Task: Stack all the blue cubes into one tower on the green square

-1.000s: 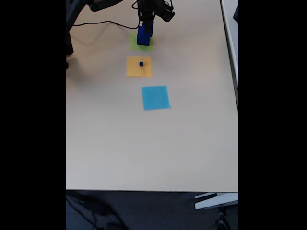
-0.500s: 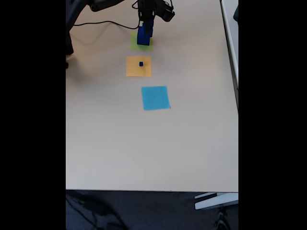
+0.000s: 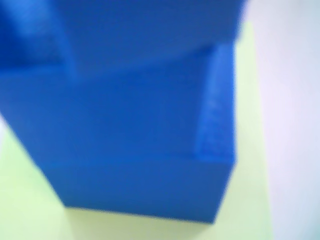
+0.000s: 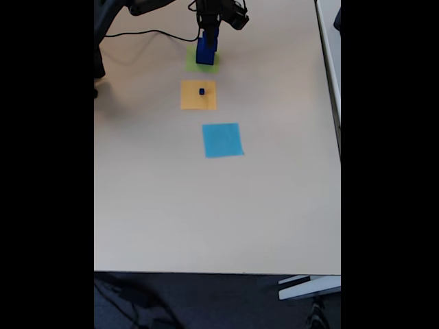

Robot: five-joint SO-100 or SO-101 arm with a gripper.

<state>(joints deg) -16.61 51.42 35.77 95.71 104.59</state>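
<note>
The robot's fingers [image 4: 209,34] are right at the top of a little tower of solid dark blue cubes [image 4: 206,51], far up the counter in the fixed view. They are too small and dark there for me to tell if they are spread or pinching the top cube. In the wrist view the stacked blue cubes [image 3: 135,125] are very near and blurry, one sitting on a bigger one, with the flat light yellow-green paper square [image 3: 252,165] showing under and beside them.

The tower stands on that green paper square [image 4: 194,66]. One tiny dark blue cube [image 4: 202,91] sits apart from it, near the middle of the flat orange paper square [image 4: 188,99]. So I think the tower is not finished yet.

The cubes look hard, stiff and light, with flat smooth sides. I would guess they do not squash or break. The best place to hold one is on two flat sides facing away from each other, near the middle. The tiny one looks tricky, since it could pop out of a pinch or tip the tower when set down.

Closer to me lies a flat light blue paper square [image 4: 222,140] on the pale beige counter [image 4: 206,219].

I see no words, labels or brand names anywhere.
</note>
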